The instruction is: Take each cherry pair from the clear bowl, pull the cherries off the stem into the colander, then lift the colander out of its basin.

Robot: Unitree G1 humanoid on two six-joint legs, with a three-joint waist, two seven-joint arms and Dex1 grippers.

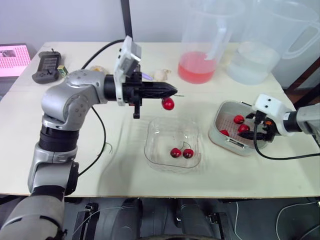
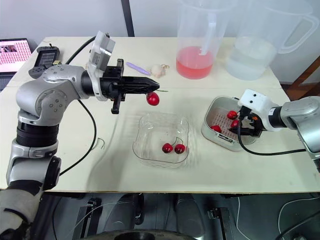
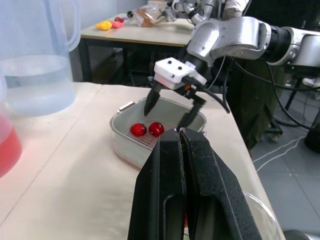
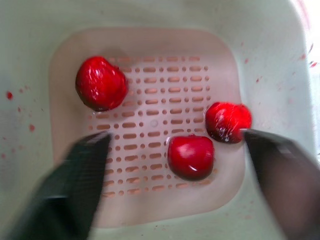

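We are clamping a stem (image 1: 179, 95) in our left gripper (image 1: 174, 91), one cherry (image 1: 168, 103) dangling; our right gripper (image 1: 262, 131), fingers apart over the colander (image 4: 150, 102), is probably plucking next.

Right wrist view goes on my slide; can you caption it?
Right end effector, open, poised over three glossy red cherries lying in the pink perforated plastic colander inside its pale basin.

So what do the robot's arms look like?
The left arm and right arm are silver-grey, with round shells and black joints. Each wrist carries a white box and a black cable. The left tool and right tool each have two black fingers; the right one has an orange spot.
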